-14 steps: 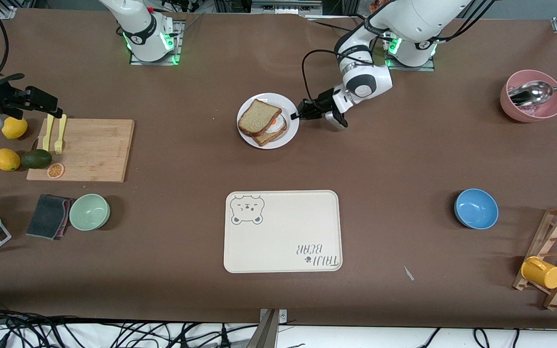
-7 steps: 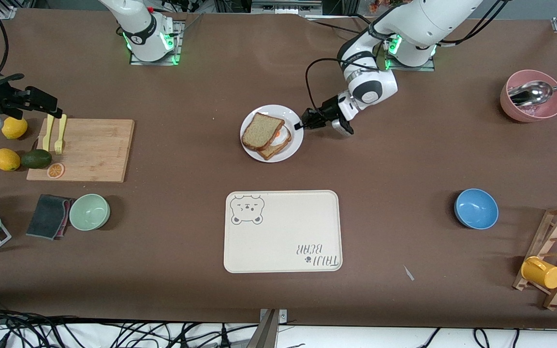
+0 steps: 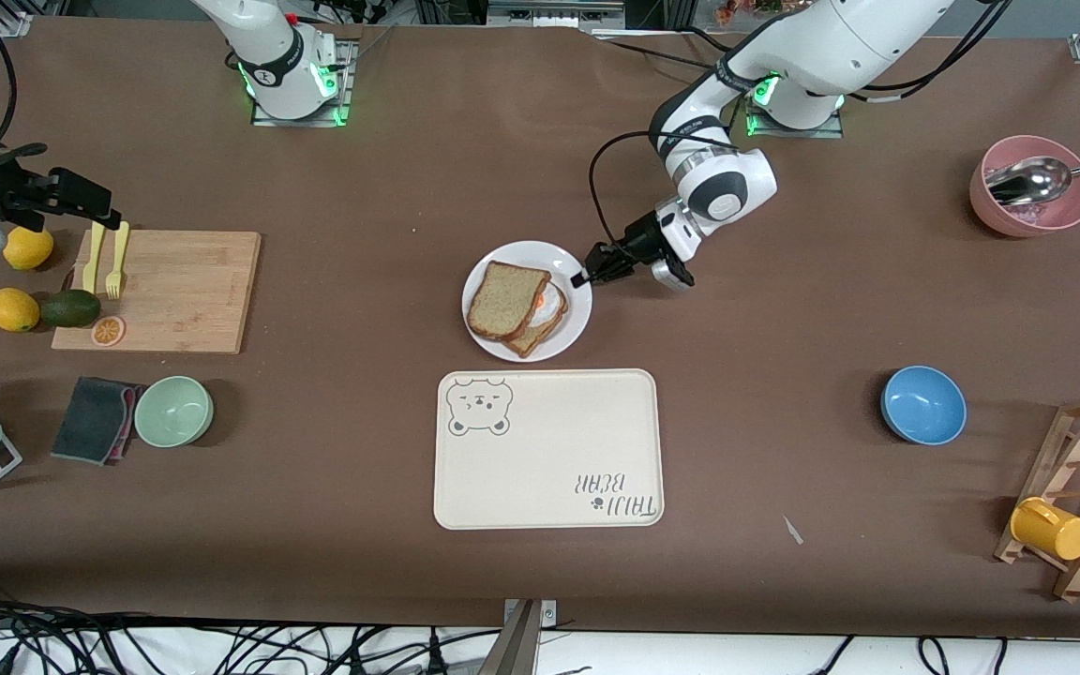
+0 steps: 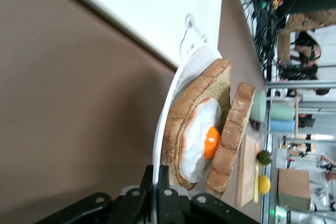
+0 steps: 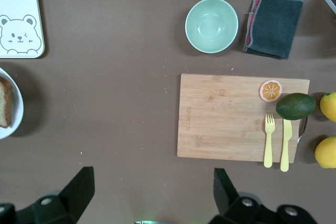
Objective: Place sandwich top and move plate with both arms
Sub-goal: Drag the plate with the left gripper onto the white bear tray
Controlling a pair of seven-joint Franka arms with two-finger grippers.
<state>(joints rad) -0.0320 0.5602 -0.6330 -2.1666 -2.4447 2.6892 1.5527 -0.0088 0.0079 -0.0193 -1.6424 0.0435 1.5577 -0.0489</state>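
Note:
The white plate [image 3: 521,253] lies mid-table, just farther from the front camera than the tray. On it the sandwich top [image 3: 505,300], a light brown slice, leans over a darker slice with a fried egg [image 3: 547,307]. My left gripper [image 3: 585,277] is shut on the plate's rim at the side toward the left arm's end. In the left wrist view the gripper [image 4: 156,169] pinches the plate [image 4: 184,72], edge-on, with the sandwich top [image 4: 234,127] over the egg [image 4: 202,137]. My right gripper [image 5: 152,192] is open and empty, high over bare table near the cutting board, at the left of the front view.
A cream bear-print tray [image 3: 547,448] lies nearer the front camera than the plate. A cutting board [image 3: 157,291] with fork, knife and fruit and a green bowl [image 3: 173,410] are toward the right arm's end. A blue bowl [image 3: 922,404] and pink bowl [image 3: 1030,186] are toward the left arm's end.
My left gripper has drawn the plate with the sandwich toward the front camera, close to the tray's edge. The right arm has not visibly moved.

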